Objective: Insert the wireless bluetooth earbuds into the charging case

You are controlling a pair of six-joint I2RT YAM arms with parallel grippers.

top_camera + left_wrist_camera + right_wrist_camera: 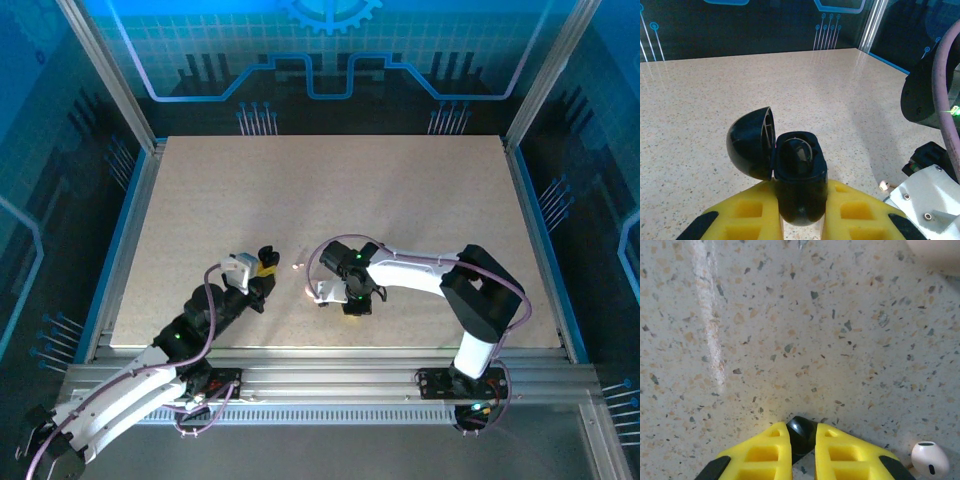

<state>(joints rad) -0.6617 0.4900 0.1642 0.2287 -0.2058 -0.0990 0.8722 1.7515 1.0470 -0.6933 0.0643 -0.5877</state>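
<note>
- Step in hand, as I read it: pickup of a black bud, w/ the case held ready for it.
- Your left gripper [800, 189] is clamped on the black charging case [799, 167], whose lid [751, 142] is swung open to one side. It is held up over about the middle of the tabletop, front to back, left of centre. A dark curved shape shows in the well; can't tell if a bud's seated there.
- Your right gripper [801, 429] is pinched narrow on a small black earbud [800, 436], low over the tabletop by the near edge, abt centre. Can't tell if the bud's off the surface yet.
- A white earbud [930, 458] lies loose just beside the right fingers, between the two grippers in the top view.
- Next, imo: lift, carry the bud left to the open well, line its curve up w/ the socket, then lower gently. Tiny part, thin pinch, so it could twist or slip.
</note>
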